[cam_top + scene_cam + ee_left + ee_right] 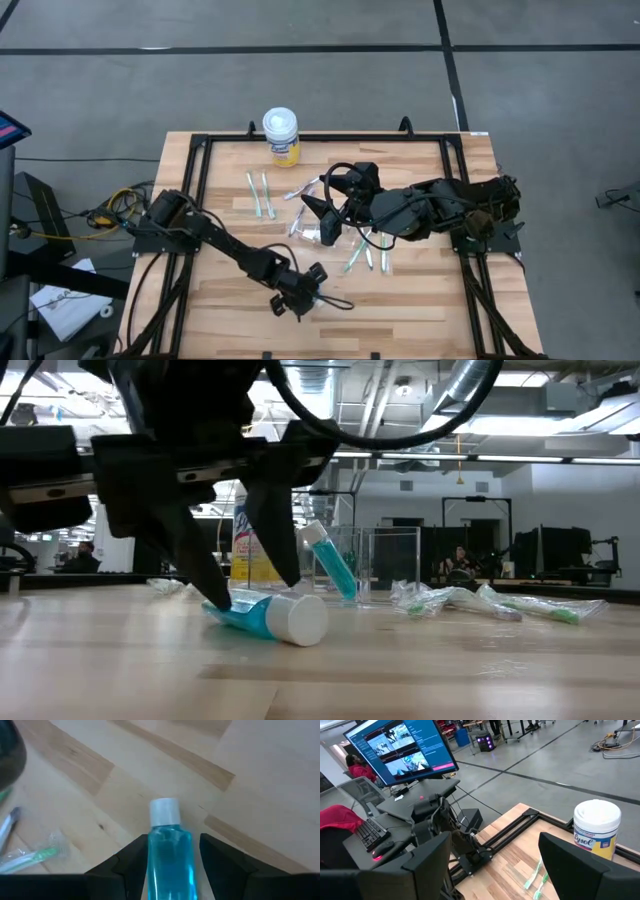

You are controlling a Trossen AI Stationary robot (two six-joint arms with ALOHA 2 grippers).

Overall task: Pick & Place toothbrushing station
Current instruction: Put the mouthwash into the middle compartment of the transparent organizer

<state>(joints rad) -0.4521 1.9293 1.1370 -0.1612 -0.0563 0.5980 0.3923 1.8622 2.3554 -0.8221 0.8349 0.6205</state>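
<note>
Wooden table (pixel 420 300), near edge: left gripper (pixel 172 865) straddles a blue mouthwash bottle (pixel 169 855) lying flat, fingers not yet clamped. I'd squeeze mid-body, not the cap (slippery). Right gripper (pixel 322 212) hovers wide open mid-table.

Tabletop (pixel 420 300): light wood planks, bordered by black frame. Wipes canister (pixel 281 136) stood upright at far edge. Two toothbrushes (pixel 260 195) laid side by side near canister. More wrapped toothbrushes (pixel 366 256) laid near centre. Blue mouthwash bottle (pixel 268 615) laid on its side at near edge, white cap outward.
</note>
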